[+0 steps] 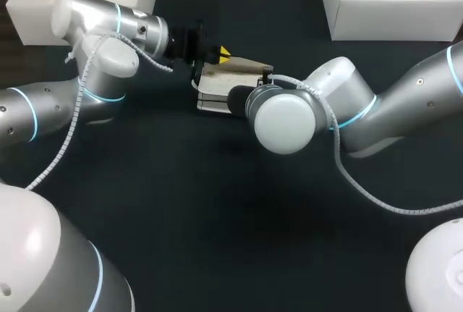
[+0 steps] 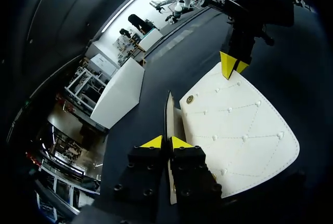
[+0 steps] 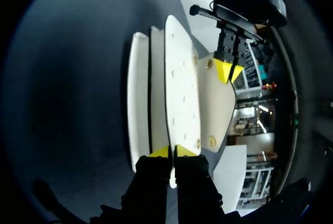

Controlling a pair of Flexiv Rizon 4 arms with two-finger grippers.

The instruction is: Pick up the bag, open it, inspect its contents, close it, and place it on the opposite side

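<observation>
Dark table (image 1: 217, 218); bag (image 2: 234, 130) in left end effector (image 2: 165, 142) and right end effector (image 3: 171, 151).

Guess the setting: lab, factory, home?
Probably a robotics lab bench: a dark table, the left gripper and right gripper both pinching a white quilted bag, a white bin at a far corner.

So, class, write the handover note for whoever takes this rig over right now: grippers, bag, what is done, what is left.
Left gripper: shut on a thin edge of the bag.
Right gripper: shut on the bag's opposite edge.
Bag: at the far middle of the table, flap parted from the body.
Done: bag gripped, opening begun.
To do: inspect contents, close it, place it on the opposite side.
</observation>
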